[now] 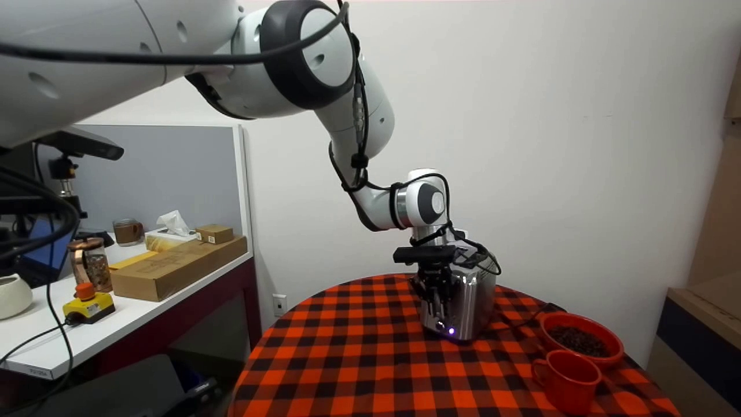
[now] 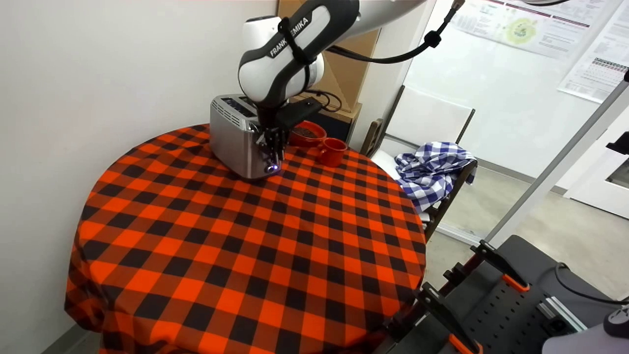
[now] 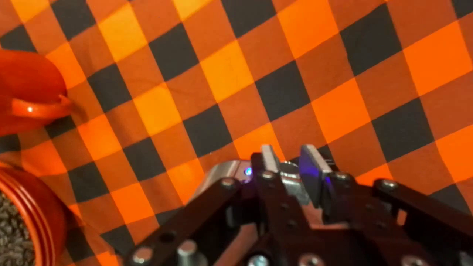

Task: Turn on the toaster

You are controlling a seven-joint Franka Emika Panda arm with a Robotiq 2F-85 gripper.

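Red-and-black checked cloth [image 2: 236,246] on the table [image 1: 278,347]; near its edge, silver toaster [image 2: 231,140], red mug [image 1: 572,388], red bowl [image 1: 615,348]; my jaws mostly black.

In an exterior view, the gaze ran across the round red-and-black checked tablecloth [image 1: 341,353] toward a white wall [image 1: 556,145]. In an exterior view, it fell from above, a blue-and-white checked cloth [image 2: 435,167] beyond. Both, well back, shared the boxy silver metal toaster [image 2: 231,142]. The wrist view faced the tablecloth closely, past the black two-fingered gripper [image 3: 289,159].

Arm [image 1: 341,124] slants from upper left to right of centre in an exterior view. Claw [image 3: 289,157] downward, fingers [image 3: 311,170] parted.
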